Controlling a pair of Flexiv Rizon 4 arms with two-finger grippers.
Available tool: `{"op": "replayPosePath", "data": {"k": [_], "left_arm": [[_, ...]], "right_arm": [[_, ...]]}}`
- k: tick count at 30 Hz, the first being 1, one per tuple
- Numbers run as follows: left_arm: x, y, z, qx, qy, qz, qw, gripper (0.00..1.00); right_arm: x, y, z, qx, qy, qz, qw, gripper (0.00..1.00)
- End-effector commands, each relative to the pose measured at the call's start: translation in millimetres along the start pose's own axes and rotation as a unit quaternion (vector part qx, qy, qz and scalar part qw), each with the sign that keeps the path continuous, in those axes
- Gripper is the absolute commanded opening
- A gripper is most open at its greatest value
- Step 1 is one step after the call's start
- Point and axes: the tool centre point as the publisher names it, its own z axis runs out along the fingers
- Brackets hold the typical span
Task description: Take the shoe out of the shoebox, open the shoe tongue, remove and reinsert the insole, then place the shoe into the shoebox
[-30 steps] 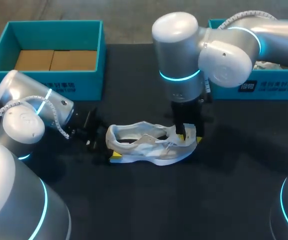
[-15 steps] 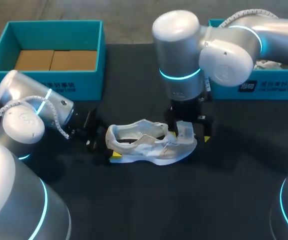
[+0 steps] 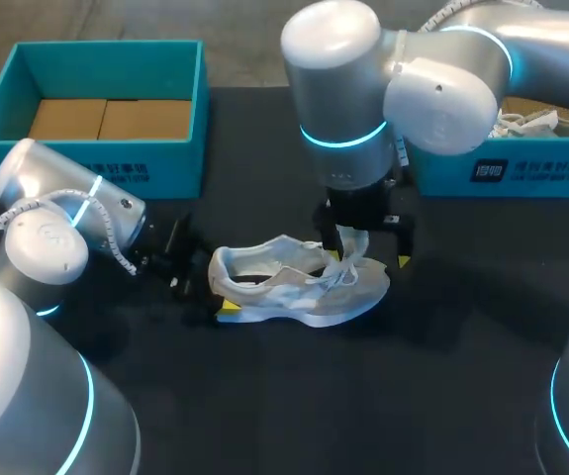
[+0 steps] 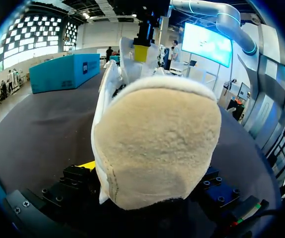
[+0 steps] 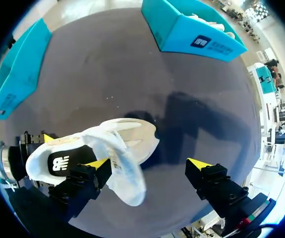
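A white sneaker (image 3: 299, 287) stands on its sole on the black table, toe to the right. My left gripper (image 3: 213, 289) is shut on its heel. In the left wrist view the fuzzy heel (image 4: 157, 144) fills the gap between the left gripper's (image 4: 149, 191) fingers. My right gripper (image 3: 363, 245) hangs open just above the shoe's front. The tongue (image 3: 349, 247) stands up between its fingers, free of them. In the right wrist view the tongue (image 5: 125, 173) rests beside one finger of the right gripper (image 5: 149, 164), and the dark insole (image 5: 60, 162) shows inside the shoe (image 5: 132, 136).
An open teal shoebox (image 3: 116, 168) with a cardboard floor stands at the back left. A second teal box (image 3: 521, 170) at the back right holds another white shoe (image 3: 531, 124). Bare black table lies in front of the sneaker.
My right gripper has opened, let go of the tongue and risen a little; the tongue now stands raised. The left arm and the shoe have stayed put.
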Motion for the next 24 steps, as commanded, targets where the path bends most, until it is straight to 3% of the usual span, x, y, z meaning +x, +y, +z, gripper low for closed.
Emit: {"op": "replayPosePath", "data": {"k": [1,5,12,16,19,22,24], "left_arm": [[-3.3,4.5,2.9,-0.001,0.000,0.000,1.000,0.00],[-3.3,4.5,2.9,-0.001,0.000,0.000,1.000,0.00],[-3.3,4.5,2.9,-0.001,0.000,0.000,1.000,0.00],[-3.3,4.5,2.9,-0.001,0.000,0.000,1.000,0.00],[-3.3,4.5,2.9,-0.001,0.000,0.000,1.000,0.00],[-3.3,4.5,2.9,-0.001,0.000,0.000,1.000,0.00],[-3.3,4.5,2.9,-0.001,0.000,0.000,1.000,0.00]], "right_arm": [[7.5,-7.9,-17.9,-0.035,-0.009,0.124,0.992,1.00],[12.7,-7.4,-37.3,-0.062,-0.006,0.091,0.994,1.00],[33.1,-7.3,-65.4,-0.118,-0.013,-0.031,0.992,1.00],[48.5,-12.4,-83.2,-0.148,-0.008,-0.119,0.982,1.00],[65.3,-19.8,-95.8,-0.163,-0.003,-0.207,0.965,1.00],[74.8,-23.8,-103.0,-0.174,-0.001,-0.242,0.954,1.00],[78.0,-24.2,-108.7,-0.186,0.006,-0.221,0.957,1.00]]}}
